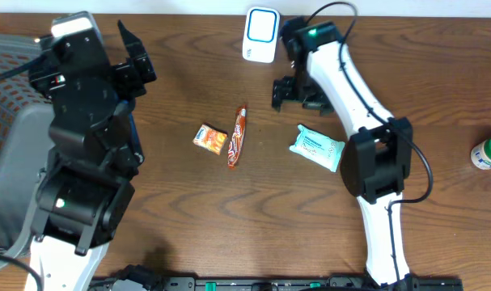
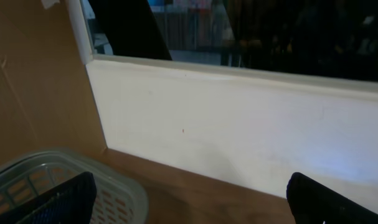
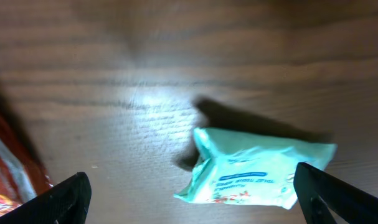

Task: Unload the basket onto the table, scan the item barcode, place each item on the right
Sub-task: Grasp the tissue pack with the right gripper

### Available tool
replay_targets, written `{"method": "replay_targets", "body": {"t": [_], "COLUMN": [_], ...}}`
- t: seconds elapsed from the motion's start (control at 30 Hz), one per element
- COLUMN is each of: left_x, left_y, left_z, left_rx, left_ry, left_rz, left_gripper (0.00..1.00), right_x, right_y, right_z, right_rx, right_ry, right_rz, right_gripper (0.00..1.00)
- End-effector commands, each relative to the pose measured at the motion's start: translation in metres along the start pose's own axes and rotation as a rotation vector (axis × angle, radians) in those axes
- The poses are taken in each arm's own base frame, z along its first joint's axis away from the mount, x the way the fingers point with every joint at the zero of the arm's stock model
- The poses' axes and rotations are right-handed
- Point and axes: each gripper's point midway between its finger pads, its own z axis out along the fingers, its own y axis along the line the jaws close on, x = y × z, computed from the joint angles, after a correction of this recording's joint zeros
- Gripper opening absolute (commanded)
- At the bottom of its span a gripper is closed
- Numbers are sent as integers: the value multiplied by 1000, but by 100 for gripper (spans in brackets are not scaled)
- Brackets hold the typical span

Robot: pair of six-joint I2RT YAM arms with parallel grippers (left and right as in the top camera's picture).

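Teal wipes pack lies flat at centre-right of the overhead frame, just below the empty, wide-open right gripper, left gripper also released upper left; soft pack may crumple or slip when pinched, hiding its barcode from the white scanner.

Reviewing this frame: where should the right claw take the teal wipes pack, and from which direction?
Across its narrow width at mid-body, coming straight down from above. The teal wipes pack lies flat on the table, angled diagonally, so only its long side edges offer opposing faces. It looks soft, so a central pinch probably holds best. The right claw is open nearby.
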Motion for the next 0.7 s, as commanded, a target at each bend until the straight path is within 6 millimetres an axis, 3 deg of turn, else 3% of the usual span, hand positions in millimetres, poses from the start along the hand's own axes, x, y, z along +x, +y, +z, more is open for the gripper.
{"method": "replay_targets", "body": {"t": [0.0, 0.1, 0.17, 0.2, 0.3, 0.43, 0.53, 0.57, 0.67], "left_x": [-1, -1, 0, 0, 1, 1, 1, 1, 1], "left_y": [3, 3, 3, 3, 3, 3, 3, 3, 3], "left_z": [2, 3, 3, 3, 3, 3, 3, 3, 3], "left_rx": [-26, -27, -27, -27, -27, -27, -27, -27, -27], "left_ry": [-3, -1, 1, 2, 5, 5, 5, 5, 5], "left_rz": [9, 10, 11, 13, 15, 15, 15, 15, 15], "left_gripper": [98, 98, 98, 98, 98, 98, 98, 98, 98], "right_x": [15, 30, 44, 47, 55, 53, 47, 45, 38], "right_y": [-5, -14, -21, -23, -28, -26, -21, -19, -5], "right_z": [14, 29, 42, 46, 55, 63, 65, 65, 59], "right_rx": [48, 87, 117, 123, 142, 135, 113, 101, 25], "right_ry": [46, 112, 165, 177, 207, 194, 168, 162, 149], "right_rz": [-8, 21, 20, 19, 30, 38, 57, 62, 62], "right_gripper": [99, 99, 94, 88, 54, 36, 5, 1, 1]}}
